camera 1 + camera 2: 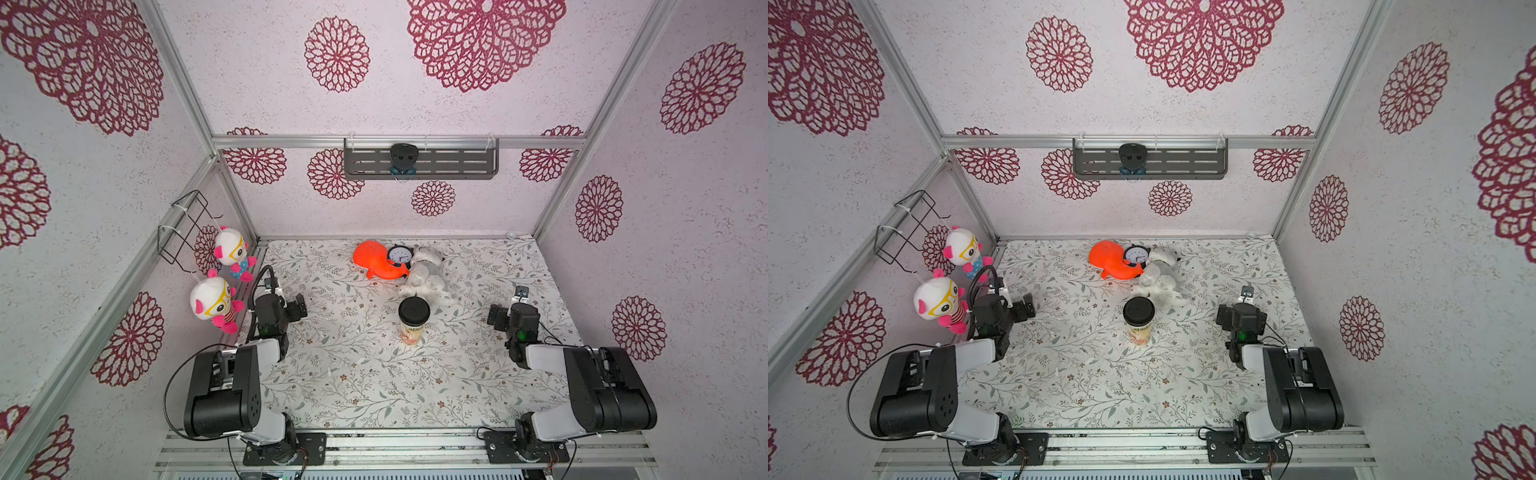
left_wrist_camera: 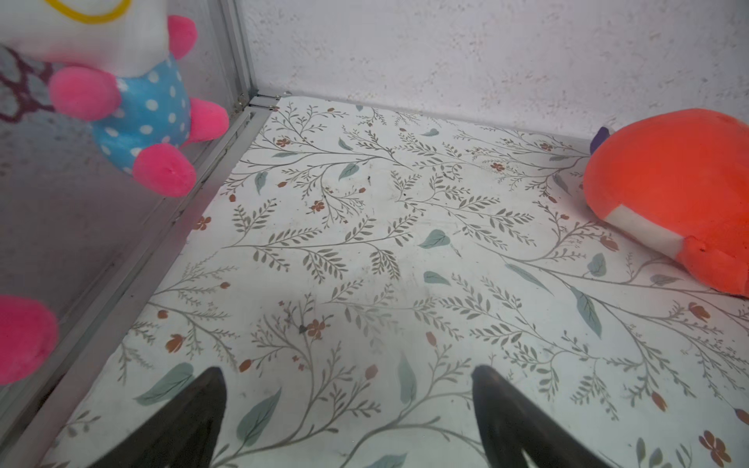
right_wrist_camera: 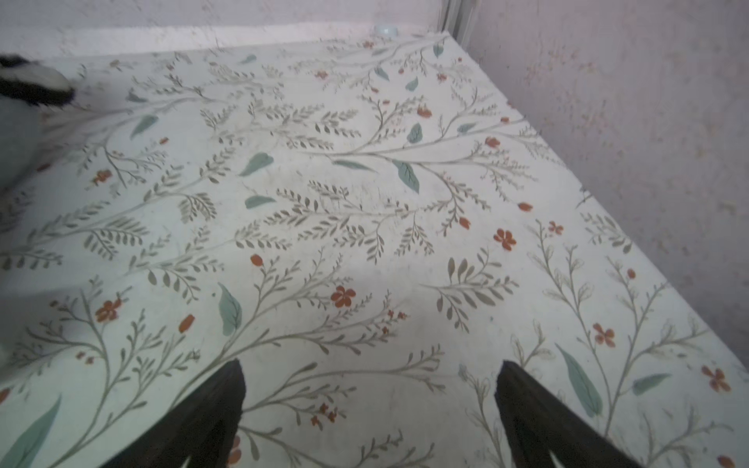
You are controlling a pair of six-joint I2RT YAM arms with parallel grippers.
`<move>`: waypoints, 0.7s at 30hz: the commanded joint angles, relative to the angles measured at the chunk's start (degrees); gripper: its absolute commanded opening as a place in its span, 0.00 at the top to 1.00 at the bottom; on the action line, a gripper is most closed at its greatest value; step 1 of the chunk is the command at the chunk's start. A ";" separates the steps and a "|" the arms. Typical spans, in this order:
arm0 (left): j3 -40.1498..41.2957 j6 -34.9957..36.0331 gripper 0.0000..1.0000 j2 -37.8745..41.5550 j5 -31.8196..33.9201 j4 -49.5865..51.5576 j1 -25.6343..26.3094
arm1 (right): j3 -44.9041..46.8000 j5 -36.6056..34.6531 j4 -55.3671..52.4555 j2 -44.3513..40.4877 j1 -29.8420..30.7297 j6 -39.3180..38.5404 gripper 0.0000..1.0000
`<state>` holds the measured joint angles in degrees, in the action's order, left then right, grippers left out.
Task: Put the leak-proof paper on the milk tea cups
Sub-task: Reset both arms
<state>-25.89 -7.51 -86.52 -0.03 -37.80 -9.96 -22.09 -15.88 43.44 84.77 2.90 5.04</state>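
Note:
The milk tea cup stands upright mid-table in both top views, cream with an orange-red print low on its side. A black round lid covers its mouth. The leak-proof paper is hidden or out of view. My left gripper hovers open at the table's left, well away from the cup, with nothing between its dark fingers. On the opposite side my right gripper also stands open and empty, over bare floral tabletop. Neither wrist view shows the cup.
Behind the cup lie an orange plush, a small black clock and a white-grey plush. Two pink-and-white dolls hang on the left wall by a wire rack. A grey shelf sits on the back wall.

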 commanded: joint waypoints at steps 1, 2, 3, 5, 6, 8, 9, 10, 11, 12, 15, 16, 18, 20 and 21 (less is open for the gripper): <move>3.30 1.46 0.02 -3.57 -9.88 -17.48 -1.41 | 5.15 4.22 18.59 1.05 -1.43 -3.73 0.01; 2.39 1.49 0.03 -2.13 -9.81 -12.54 -1.34 | 6.81 4.37 22.64 2.38 -1.58 -3.85 0.01; 2.16 1.97 0.03 -1.05 -9.16 -10.56 -1.15 | 7.40 3.48 26.14 4.04 -1.35 -4.02 0.01; 2.77 1.66 0.03 -2.90 -8.83 -15.31 -0.98 | 6.92 4.93 25.17 3.99 -1.75 -3.87 0.01; 2.56 1.36 0.03 -2.60 -8.20 -13.96 -1.11 | 6.27 4.77 21.61 2.79 -1.75 -3.74 0.01; 1.99 0.25 0.03 -1.85 -5.16 -11.51 -0.84 | 6.78 4.68 22.66 2.90 -1.72 -3.91 0.01; 2.07 0.00 0.03 -2.01 -4.18 -12.18 -0.70 | 6.96 4.64 23.84 2.92 -1.71 -3.89 0.01; 2.24 0.04 0.03 -2.32 -3.39 -13.29 -0.76 | 6.97 4.48 24.26 3.29 -1.67 -3.97 0.01; 2.34 0.02 0.03 -2.38 -3.15 -13.57 -0.76 | 6.89 4.55 23.46 2.81 -1.63 -3.95 0.01; 2.29 -0.14 0.03 -2.26 -3.24 -13.17 -0.72 | 6.87 4.61 24.25 3.27 -1.58 -3.98 0.01; 2.25 -0.14 0.03 -2.17 -3.18 -13.00 -0.77 | 6.91 4.71 23.83 3.13 -1.63 -4.07 0.01; 2.20 -0.19 0.03 -2.17 -3.19 -13.01 -0.72 | 6.89 4.77 23.85 3.05 -1.64 -4.09 0.01; 2.23 -0.08 0.03 -2.23 -3.21 -13.00 -0.76 | 6.95 4.72 23.67 2.99 -1.60 -4.07 0.01; 2.24 -0.07 0.03 -2.20 -3.15 -13.01 -0.74 | 6.74 4.73 23.45 3.20 -1.65 -4.07 0.01; 2.24 -0.09 0.03 -2.21 -3.21 -13.00 -0.64 | 6.56 4.79 23.44 3.31 -1.59 -4.08 0.01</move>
<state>-23.16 -7.77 -88.71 -3.60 -48.99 -10.90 -14.74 -11.73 64.88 88.71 1.39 2.00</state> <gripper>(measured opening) 0.974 0.989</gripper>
